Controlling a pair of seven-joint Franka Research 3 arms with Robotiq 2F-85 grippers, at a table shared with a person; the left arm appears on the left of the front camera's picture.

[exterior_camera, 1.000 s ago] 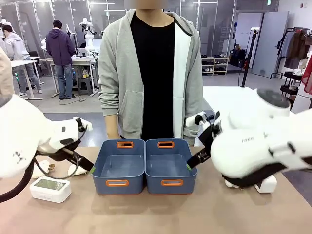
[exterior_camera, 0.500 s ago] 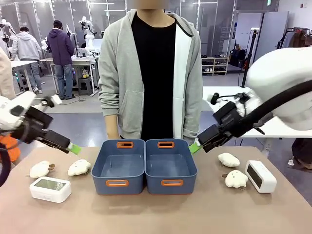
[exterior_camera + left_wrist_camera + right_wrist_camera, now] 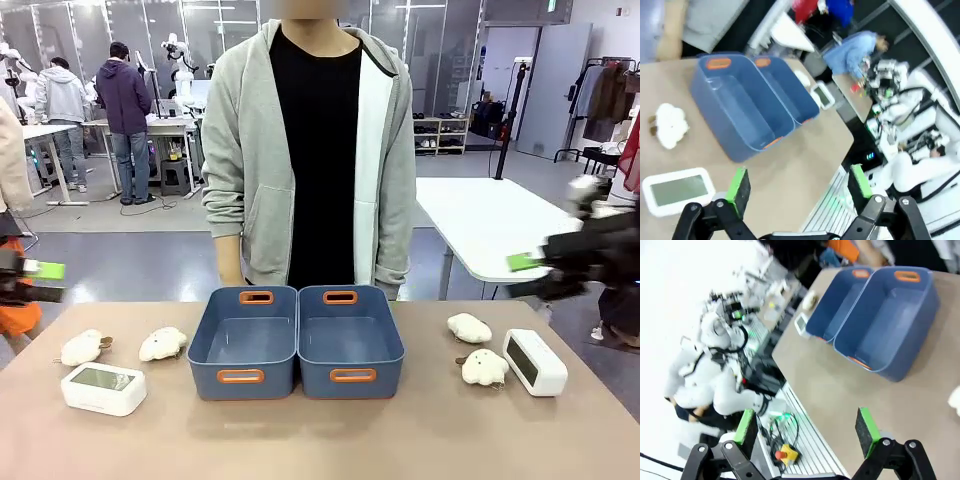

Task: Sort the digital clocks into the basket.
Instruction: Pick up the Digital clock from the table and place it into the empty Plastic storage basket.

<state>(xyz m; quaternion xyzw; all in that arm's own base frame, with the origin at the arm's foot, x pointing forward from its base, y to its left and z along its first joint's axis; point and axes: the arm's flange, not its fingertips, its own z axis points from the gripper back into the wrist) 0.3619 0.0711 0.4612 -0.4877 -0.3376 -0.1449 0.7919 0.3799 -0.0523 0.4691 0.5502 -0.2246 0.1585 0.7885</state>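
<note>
One white digital clock (image 3: 103,389) lies face up at the table's front left, and a second digital clock (image 3: 535,362) stands at the right. Two identical blue baskets (image 3: 245,372) (image 3: 352,372) sit side by side in the middle, both empty. My left gripper (image 3: 40,281) hovers at the far left edge, above and left of the left clock. My right gripper (image 3: 528,276) hangs at the far right, above the right clock. In the left wrist view the left gripper (image 3: 799,183) is open and empty over the clock (image 3: 677,190). In the right wrist view the right gripper (image 3: 806,428) is open and empty, high above the table's near edge.
Two cream plush toys (image 3: 82,347) (image 3: 162,343) lie left of the baskets, and two more (image 3: 468,327) (image 3: 484,367) lie to the right, next to the right clock. A person in a grey hoodie (image 3: 250,150) stands at the far edge, behind the baskets.
Both arms have drawn back from beside the baskets, outward and upward to the picture's edges. The clocks, toys and baskets have not moved.
</note>
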